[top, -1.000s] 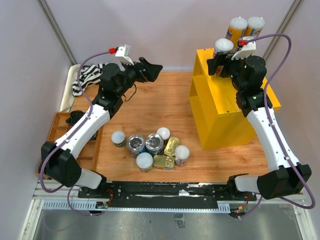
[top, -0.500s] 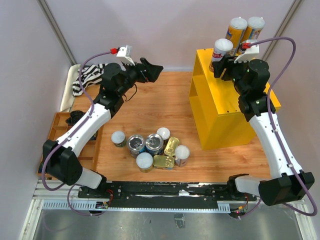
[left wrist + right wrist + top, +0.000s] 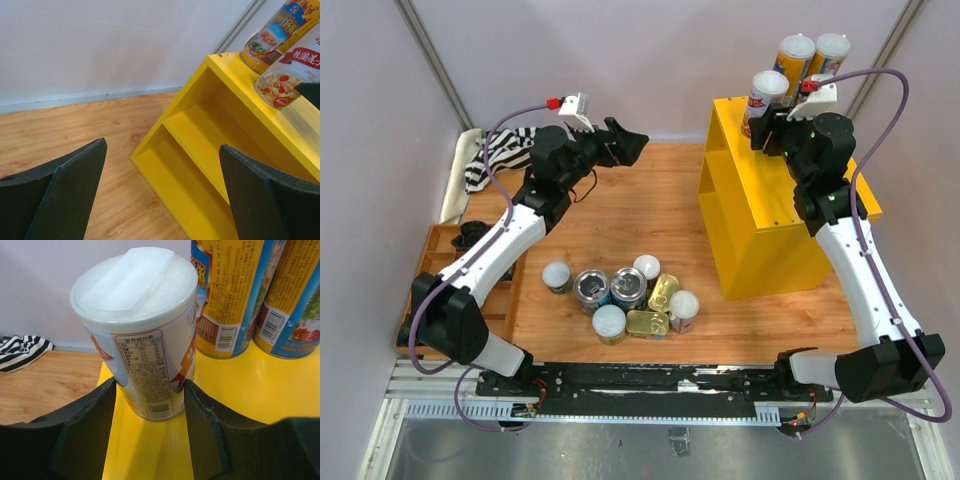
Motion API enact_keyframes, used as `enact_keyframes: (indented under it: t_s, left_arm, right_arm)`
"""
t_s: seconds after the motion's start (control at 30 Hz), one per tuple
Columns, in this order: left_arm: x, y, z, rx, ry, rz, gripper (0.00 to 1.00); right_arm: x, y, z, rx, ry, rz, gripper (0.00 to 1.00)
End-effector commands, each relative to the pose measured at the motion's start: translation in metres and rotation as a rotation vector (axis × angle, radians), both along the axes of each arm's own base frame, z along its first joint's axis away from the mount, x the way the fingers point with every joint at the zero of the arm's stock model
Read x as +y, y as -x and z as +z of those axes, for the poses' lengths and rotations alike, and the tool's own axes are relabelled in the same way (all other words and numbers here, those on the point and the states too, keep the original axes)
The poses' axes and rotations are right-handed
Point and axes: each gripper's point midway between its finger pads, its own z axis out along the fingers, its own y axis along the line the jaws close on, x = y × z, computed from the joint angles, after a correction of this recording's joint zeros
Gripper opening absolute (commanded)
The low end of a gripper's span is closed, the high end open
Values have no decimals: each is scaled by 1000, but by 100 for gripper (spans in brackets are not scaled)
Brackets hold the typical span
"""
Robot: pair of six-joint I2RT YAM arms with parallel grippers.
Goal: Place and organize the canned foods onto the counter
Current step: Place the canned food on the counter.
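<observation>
The yellow counter stands at the right of the wooden table. On its top stand two orange-yellow tubes and, nearer, a red-white white-lidded can. My right gripper is half open, its fingertips at that can's near side, and the can's base rests on the yellow top. My left gripper hangs open and empty over the table's far middle, facing the counter's shelves. Several more cans lie clustered near the front edge.
A brown wooden compartment tray holding dark lumps sits at the left edge. A black-and-white striped cloth lies behind it. The two tubes stand close behind the red-white can.
My right gripper has gone from wide open to half open at the red-white can on the counter top. The left arm has drifted slightly right, still open.
</observation>
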Motion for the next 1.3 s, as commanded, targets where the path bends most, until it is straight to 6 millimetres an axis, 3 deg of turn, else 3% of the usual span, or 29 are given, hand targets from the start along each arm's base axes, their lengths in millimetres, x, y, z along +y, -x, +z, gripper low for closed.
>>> enact_keyframes:
  t_s: [0.0, 0.2, 0.77, 1.27]
  left_arm:
    - [0, -5, 10, -22, 12, -3, 100]
    - [-3, -9, 8, -17, 16, -13, 100]
    - [-10, -14, 2, 0, 25, -33, 99]
    - [-11, -19, -3, 7, 13, -31, 99]
  right_arm:
    - [-22, -5, 7, -11, 40, -85, 54]
    - [-24, -9, 5, -3, 37, -80, 54]
    - [3, -27, 1, 22, 19, 32, 53]
    - [8, -52, -7, 53, 9, 25, 52]
